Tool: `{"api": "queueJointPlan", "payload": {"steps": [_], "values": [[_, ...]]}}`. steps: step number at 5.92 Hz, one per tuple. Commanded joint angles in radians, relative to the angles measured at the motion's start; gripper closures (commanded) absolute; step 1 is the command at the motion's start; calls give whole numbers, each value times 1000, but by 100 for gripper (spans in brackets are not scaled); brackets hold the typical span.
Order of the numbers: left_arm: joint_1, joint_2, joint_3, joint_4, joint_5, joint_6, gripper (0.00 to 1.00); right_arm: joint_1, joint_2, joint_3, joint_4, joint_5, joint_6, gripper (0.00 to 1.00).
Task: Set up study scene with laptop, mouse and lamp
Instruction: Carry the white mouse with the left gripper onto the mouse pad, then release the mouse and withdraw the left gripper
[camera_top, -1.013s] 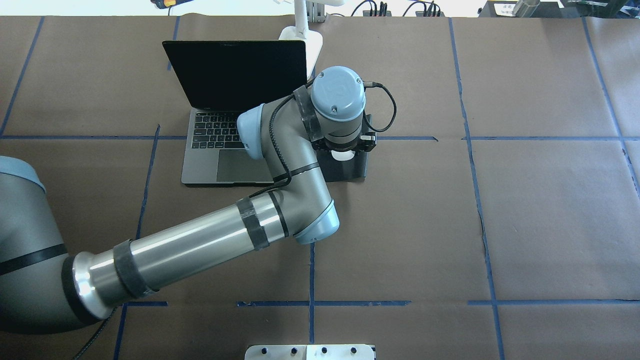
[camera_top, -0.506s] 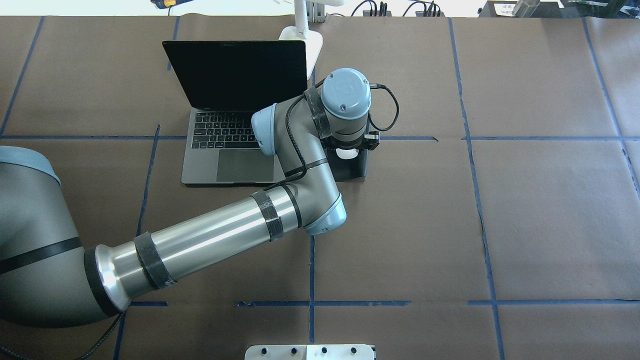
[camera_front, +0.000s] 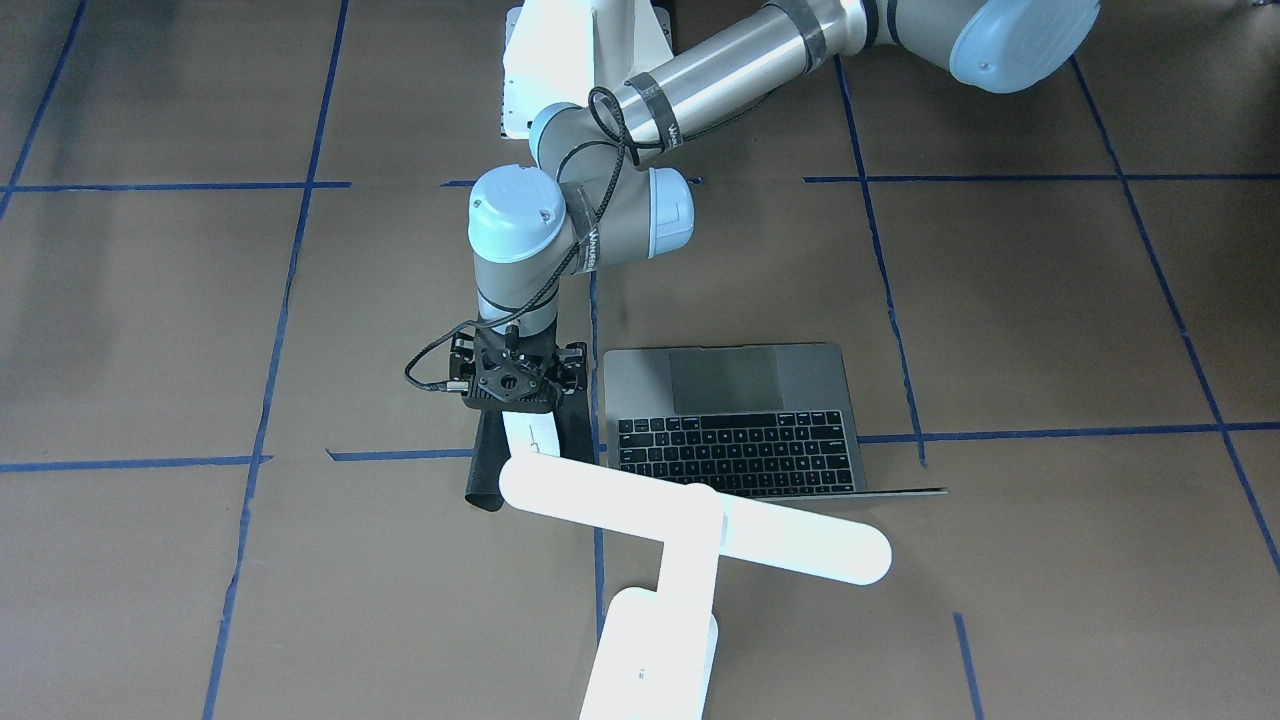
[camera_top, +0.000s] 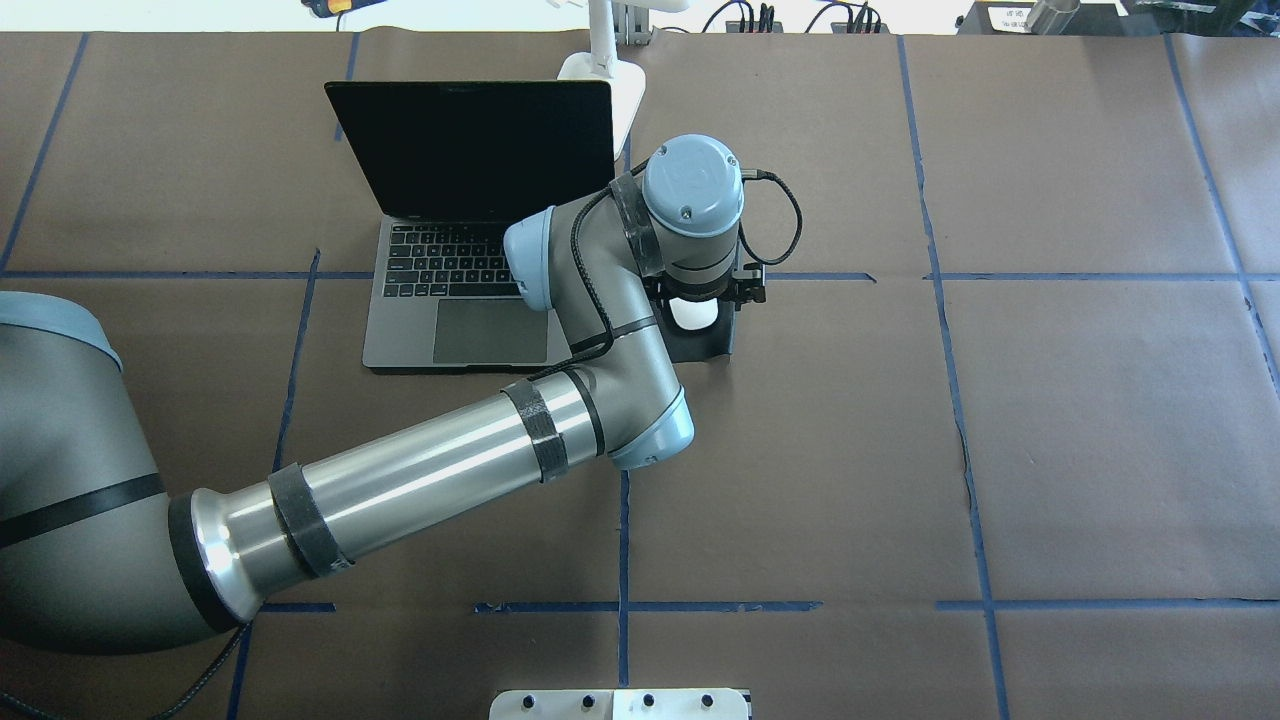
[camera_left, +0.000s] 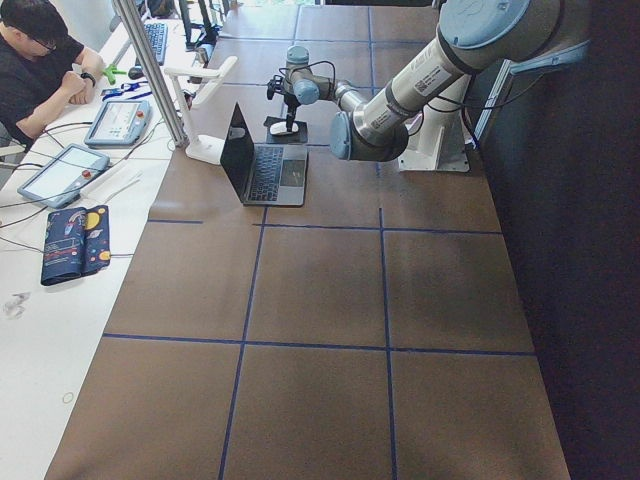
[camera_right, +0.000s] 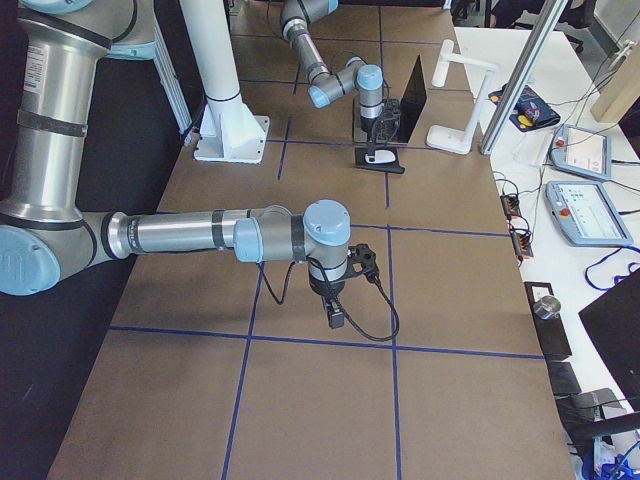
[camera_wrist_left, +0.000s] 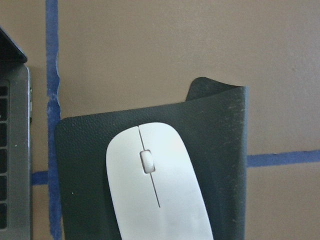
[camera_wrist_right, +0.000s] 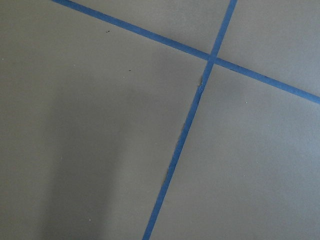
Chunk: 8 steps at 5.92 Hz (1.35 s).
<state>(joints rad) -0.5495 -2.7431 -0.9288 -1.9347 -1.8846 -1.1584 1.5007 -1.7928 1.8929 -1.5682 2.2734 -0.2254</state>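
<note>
The laptop (camera_top: 470, 300) stands open on the table with its dark screen up; it also shows in the front view (camera_front: 735, 420). The white mouse (camera_wrist_left: 155, 190) lies on a black mat (camera_wrist_left: 220, 150) just right of the laptop, as the overhead view shows (camera_top: 695, 315). My left gripper (camera_top: 700, 295) hangs straight over the mouse with its jaws spread and nothing in them. The white lamp (camera_front: 690, 520) stands behind the laptop, its bar head over the mat's far end. My right gripper (camera_right: 336, 312) hovers low over bare table far from these; it is empty, but I cannot tell how open it is.
The white bolted pedestal (camera_front: 585, 60) stands at the robot's side of the table. Blue tape lines cross the brown table cover. One corner of the mat curls up (camera_wrist_left: 210, 85). A person (camera_left: 40, 60) sits at a side table with tablets.
My left arm has moved a little to the right over the mat. The gripper's jaws look wider than before, and more of the mouse shows below the wrist.
</note>
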Motion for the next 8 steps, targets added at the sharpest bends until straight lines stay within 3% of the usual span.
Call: {"api": "queueJointPlan", "payload": {"steps": [1,3,4,5,6,8], "values": [[-42,113,-174,26,-150,2,0,0,10,0,0,0,36,0],[-56,355,-603,303,-148,128,0,0,10,0,-1,0,38,0],[-88,496,-781,363,-151,217,0,0,9,-3,-1,1,38,0],[-139,619,-877,365,-171,321,0,0,7,-12,-1,1,38,0],[-221,704,-906,370,-232,386,0,0,7,-17,-1,20,64,0],[-416,918,-944,385,-270,735,0,1,1,-26,-1,38,130,0]]}}
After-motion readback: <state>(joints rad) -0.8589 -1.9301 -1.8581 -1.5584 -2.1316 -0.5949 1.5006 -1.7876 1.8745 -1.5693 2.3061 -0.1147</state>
